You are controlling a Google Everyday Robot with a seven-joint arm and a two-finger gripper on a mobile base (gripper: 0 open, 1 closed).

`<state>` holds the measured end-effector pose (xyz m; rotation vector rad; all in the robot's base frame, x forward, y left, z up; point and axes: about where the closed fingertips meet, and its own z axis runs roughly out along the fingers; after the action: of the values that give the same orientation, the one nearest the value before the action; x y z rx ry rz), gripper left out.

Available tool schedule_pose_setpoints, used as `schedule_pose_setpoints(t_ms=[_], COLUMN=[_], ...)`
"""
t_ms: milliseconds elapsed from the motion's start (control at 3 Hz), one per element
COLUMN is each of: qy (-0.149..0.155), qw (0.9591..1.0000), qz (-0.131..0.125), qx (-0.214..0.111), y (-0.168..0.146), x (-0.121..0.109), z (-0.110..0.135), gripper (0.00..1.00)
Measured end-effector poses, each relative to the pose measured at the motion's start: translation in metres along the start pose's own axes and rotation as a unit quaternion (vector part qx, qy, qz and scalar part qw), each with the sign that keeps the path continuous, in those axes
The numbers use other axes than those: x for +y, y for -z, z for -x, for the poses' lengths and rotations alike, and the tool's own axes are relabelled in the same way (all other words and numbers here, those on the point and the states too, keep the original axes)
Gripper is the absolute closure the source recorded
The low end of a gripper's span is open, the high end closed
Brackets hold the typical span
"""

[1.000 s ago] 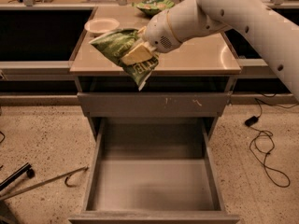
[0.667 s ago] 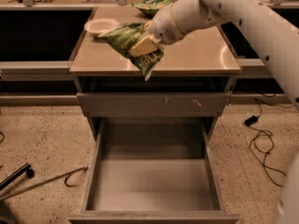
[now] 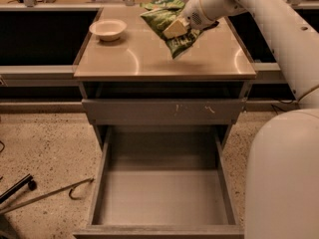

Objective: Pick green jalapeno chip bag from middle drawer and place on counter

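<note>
In the camera view, the gripper (image 3: 174, 29) is over the far right part of the worktop (image 3: 129, 63), its fingers clamped on the green jalapeno chip bag (image 3: 158, 19). The bag hangs tilted above the surface, its long axis slanting from a far-left upper end down to a near-right lower end. A lighter green bag (image 3: 165, 3) lies behind it and a pale bowl (image 3: 107, 29) sits far left. Below, the middle drawer (image 3: 164, 195) stands pulled out under a scratched drawer front (image 3: 149, 111).
</note>
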<state>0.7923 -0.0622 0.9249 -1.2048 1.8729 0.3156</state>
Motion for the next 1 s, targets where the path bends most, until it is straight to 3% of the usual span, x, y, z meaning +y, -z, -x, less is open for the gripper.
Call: schedule_pose_setpoints(t_ms=[333,667,1000], qy=[-0.043,-0.077,-0.112], qw=[0.9969,0.9944,0.9913], qz=[-0.062,-0.063,-0.042], qx=[0.020,0.036,0.054], y=[-0.003,-0.019,-0.041], x=[-0.043,-0.055,-0.050], z=[-0.021,-0.049,-0.078], gripper=[1.00,1.00,1.00])
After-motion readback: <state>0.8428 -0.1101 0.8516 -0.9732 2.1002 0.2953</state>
